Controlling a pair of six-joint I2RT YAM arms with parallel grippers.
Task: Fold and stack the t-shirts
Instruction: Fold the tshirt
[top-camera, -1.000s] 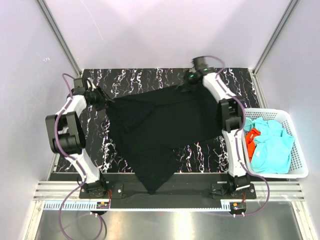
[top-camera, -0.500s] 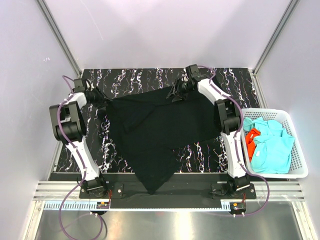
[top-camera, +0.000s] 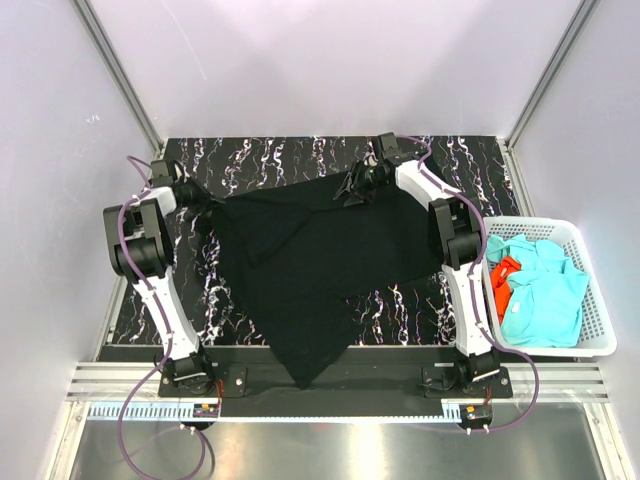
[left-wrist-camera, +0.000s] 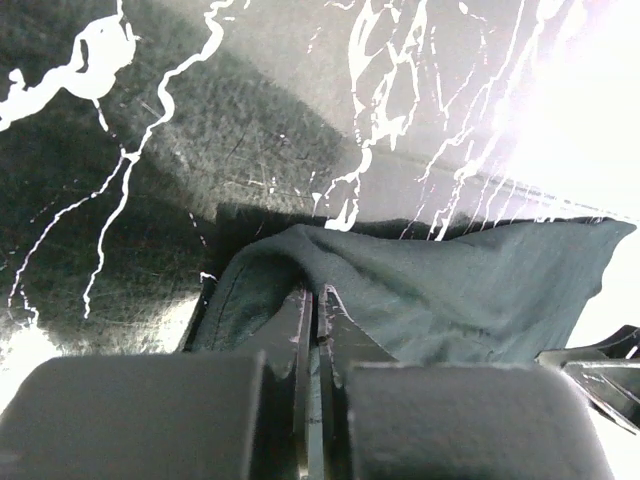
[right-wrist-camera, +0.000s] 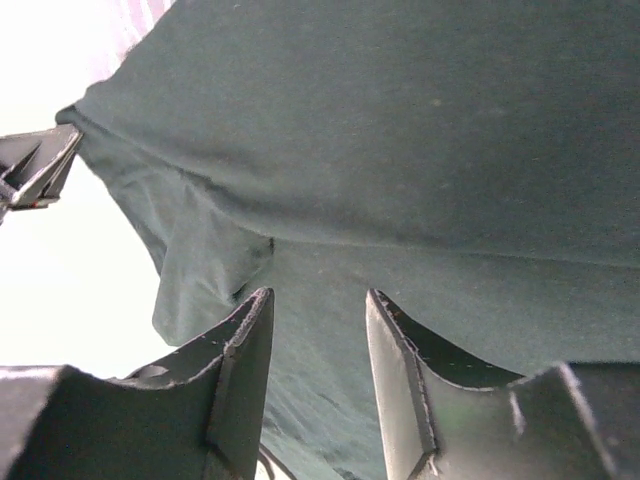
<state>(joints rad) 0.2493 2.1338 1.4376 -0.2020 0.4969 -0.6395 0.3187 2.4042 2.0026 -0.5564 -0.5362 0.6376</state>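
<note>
My left gripper (top-camera: 208, 203) is at the far left corner of the black t-shirt (top-camera: 320, 250). In the left wrist view its two fingers (left-wrist-camera: 335, 325) are pressed together, and a small fold of the cloth's edge (left-wrist-camera: 290, 265) is pinched between them. From this fold the cloth rises a little and then runs away to the right over the table (top-camera: 260, 155), which is black with white veins.

My right gripper (top-camera: 350, 190) is at the far edge of the same shirt, near the middle of the table. In the right wrist view its jaws stand about half apart (right-wrist-camera: 318, 293), and I see the dark cloth (right-wrist-camera: 400, 150) through the gap. I cannot tell whether the fingertips touch the cloth, but nothing is gripped between them.

The black t-shirt lies spread and wrinkled over the middle of the table, not folded. One pointed part of it reaches over the near edge, between my two bases.

At the right side of the table stands a white lattice basket (top-camera: 600, 340). Inside it lie the turquoise t-shirts (top-camera: 545, 290), crumpled, and the orange-red t-shirt (top-camera: 503, 275) is partly visible beside them on the left.
</note>
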